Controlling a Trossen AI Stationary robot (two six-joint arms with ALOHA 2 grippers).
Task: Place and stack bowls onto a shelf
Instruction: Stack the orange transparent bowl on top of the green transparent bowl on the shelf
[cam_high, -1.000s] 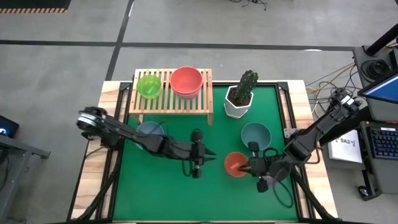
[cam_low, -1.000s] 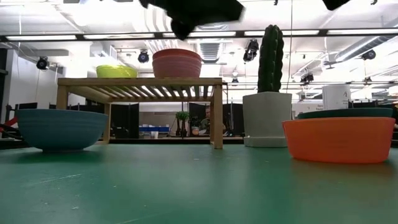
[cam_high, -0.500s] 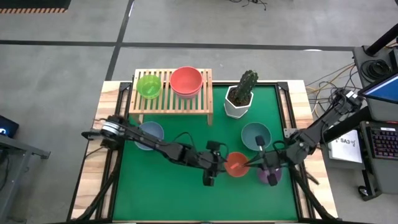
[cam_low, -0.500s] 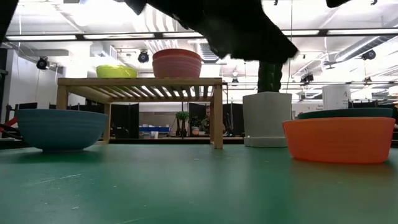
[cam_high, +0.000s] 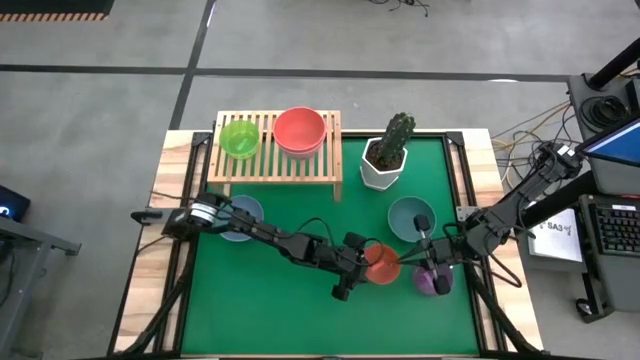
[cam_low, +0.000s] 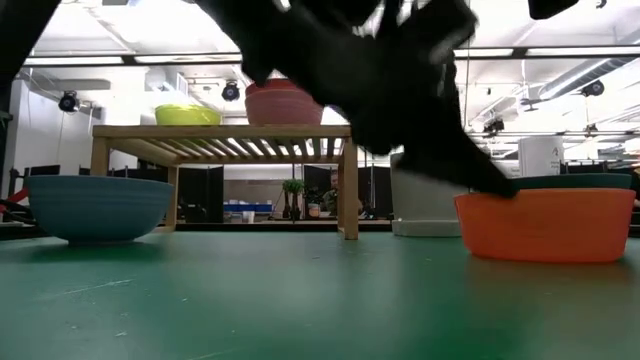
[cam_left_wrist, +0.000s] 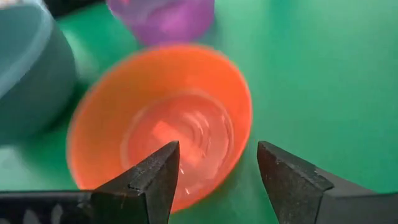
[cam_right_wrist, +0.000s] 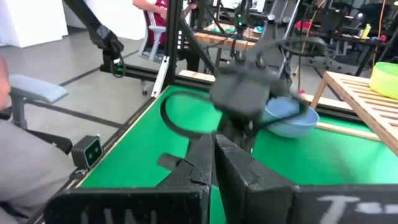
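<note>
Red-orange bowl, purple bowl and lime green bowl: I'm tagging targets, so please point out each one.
red-orange bowl (cam_left_wrist: 163, 127): left wrist view, on its inner bottom.
purple bowl (cam_high: 430, 283): high view, on its visible inside, beside the right arm.
lime green bowl (cam_high: 239, 138): high view, on its inside, on the shelf (cam_high: 305, 166).

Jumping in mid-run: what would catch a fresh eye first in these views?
The left gripper, fingers open, reaches across the green mat to the rim of the red-orange bowl, with the purple bowl and teal bowl close by. On the shelf behind sit a lime green bowl and a coral-red bowl.
</note>
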